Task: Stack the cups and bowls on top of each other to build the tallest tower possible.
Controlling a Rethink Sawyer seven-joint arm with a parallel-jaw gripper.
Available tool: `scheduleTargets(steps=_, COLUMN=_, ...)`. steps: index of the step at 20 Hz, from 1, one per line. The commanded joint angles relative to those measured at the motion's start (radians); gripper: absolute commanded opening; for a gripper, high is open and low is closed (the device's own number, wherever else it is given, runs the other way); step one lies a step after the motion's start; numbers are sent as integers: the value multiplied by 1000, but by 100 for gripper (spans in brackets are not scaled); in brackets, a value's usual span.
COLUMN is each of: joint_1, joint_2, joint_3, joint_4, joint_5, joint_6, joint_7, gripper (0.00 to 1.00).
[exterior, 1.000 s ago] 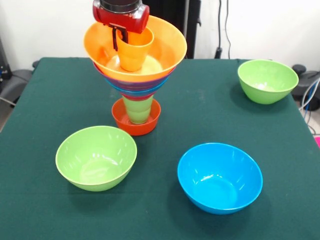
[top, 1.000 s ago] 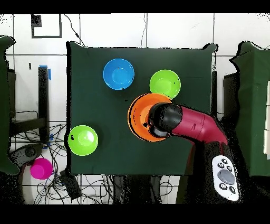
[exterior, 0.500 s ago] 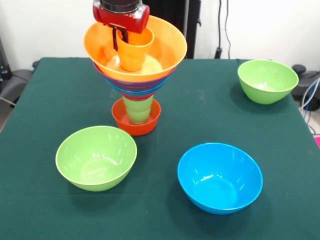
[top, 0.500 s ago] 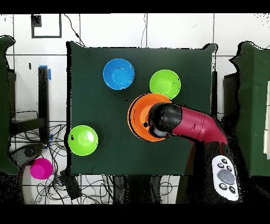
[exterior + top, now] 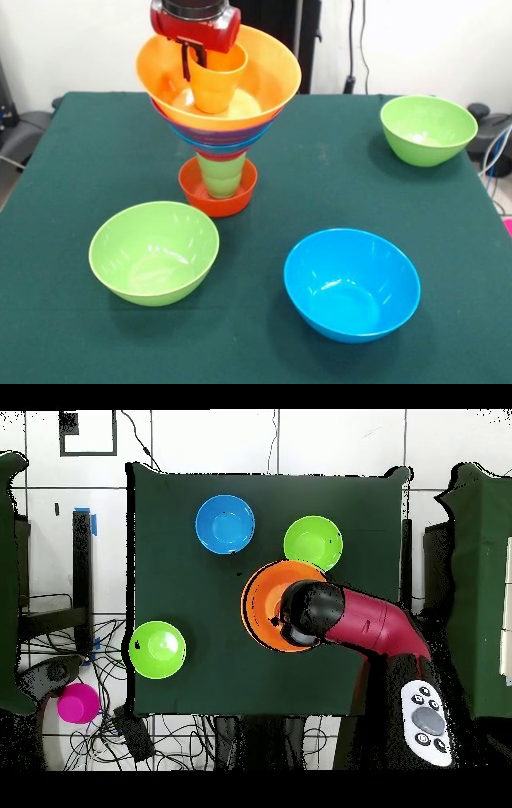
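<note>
End effector (image 5: 193,58) clamps the orange cup's (image 5: 214,84) rim inside the tower's (image 5: 218,120) top bowl.

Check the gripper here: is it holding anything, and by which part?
The gripper holds the orange cup by its rim, one finger inside and one outside the wall, with the cup sitting in the large orange bowl atop the tower.

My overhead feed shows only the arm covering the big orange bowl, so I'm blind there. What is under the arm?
Observer: A small orange plastic cup stands upright inside the large orange plastic bowl, with the gripper at its rim.
Operator: What carries that bowl?
Observer: Nested purple and blue plastic bowls sit beneath it. They rest on a light green plastic cup, which stands in a small red-orange plastic bowl on the table.
</note>
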Motion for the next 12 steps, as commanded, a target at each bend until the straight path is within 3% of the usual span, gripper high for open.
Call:
scheduleTargets(steps=1, joint_1=-9, joint_2=52, joint_3=78, joint_4=146, joint_5=2, joint_6=-113, joint_7=75, gripper=0)
scheduleTargets(steps=12, joint_1=-68, joint_2=48, joint_3=141, joint_4=225, joint_5=51, joint_6=-219, joint_7=43, gripper=0)
